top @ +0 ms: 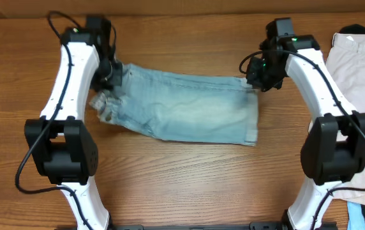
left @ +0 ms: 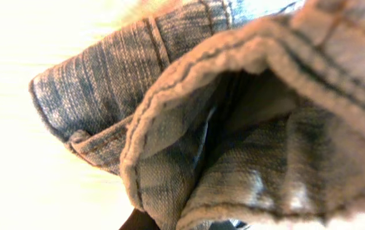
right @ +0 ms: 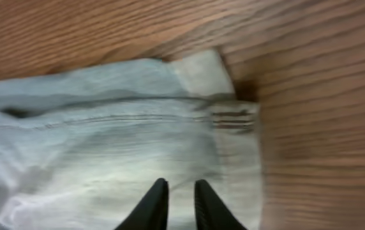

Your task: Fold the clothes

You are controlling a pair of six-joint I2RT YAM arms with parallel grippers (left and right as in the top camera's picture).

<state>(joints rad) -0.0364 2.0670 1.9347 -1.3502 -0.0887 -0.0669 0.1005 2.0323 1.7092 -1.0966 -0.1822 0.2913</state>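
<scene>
**Denim shorts.** The light-blue denim shorts (top: 182, 108) are laid lengthwise across the middle of the counter (top: 182, 185), nearer its far edge than its near edge. The body is spread mostly flat. The end toward the left edge, which appears to be the waistband end, is bunched and partly turned over, and the hem end is directed toward the right edge. No fold across the body is seen yet. The task is therefore judged to be at an early stage.

**Left fingers.** The left fingers (top: 112, 80) are set at the bunched end by the far corner of the garment, presumably so that this end can be lifted or straightened. The left wrist view is filled by thick seamed denim, and the fingers themselves are not shown. They are clamped on the cloth.

**Right fingers.** The right fingers (right: 159, 203) are placed over the far hem corner, mirroring the left and judged to serve the same purpose. They are drawn almost together, with only a narrow slit left between them. No cloth is seen pinched, and contact with the denim cannot be confirmed.

**Surroundings.** A cream garment (top: 355, 57) is noted at the right edge, apart from the shorts.
</scene>
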